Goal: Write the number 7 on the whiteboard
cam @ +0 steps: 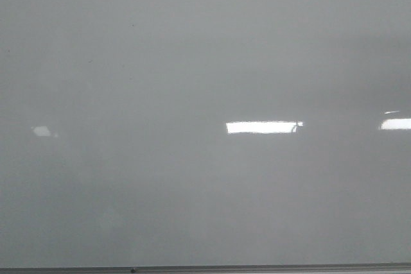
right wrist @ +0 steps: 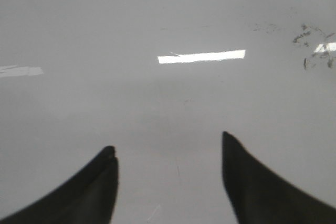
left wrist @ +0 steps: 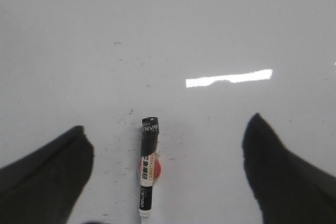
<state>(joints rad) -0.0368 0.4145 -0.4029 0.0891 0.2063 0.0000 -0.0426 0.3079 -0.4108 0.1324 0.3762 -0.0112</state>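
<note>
Whiteboard fills the whole front view, glossy pale grey, and it is blank: no black stroke of the number 7 shows on it anywhere. Bright rectangular light reflections sit right of centre, another at the far right edge, and a thin grey metal edge runs along the near side. Neither arm shows in this view.

Over to the left wrist camera: the left end effector has its two dark fingers spread wide apart, gripping nothing. Between them, lying flat on the board and touching neither finger, is a marker with a black cap, a white and orange label and a black lower band. Small dark specks and faint smudges dot the board around it, and there is a reddish tint beside the label.

Right wrist camera now: the right end effector is also spread, its dark fingers well apart with only bare board between them. Some dark scuff marks cluster off to one side of that view, beside another reflection; they form no figure.
</note>
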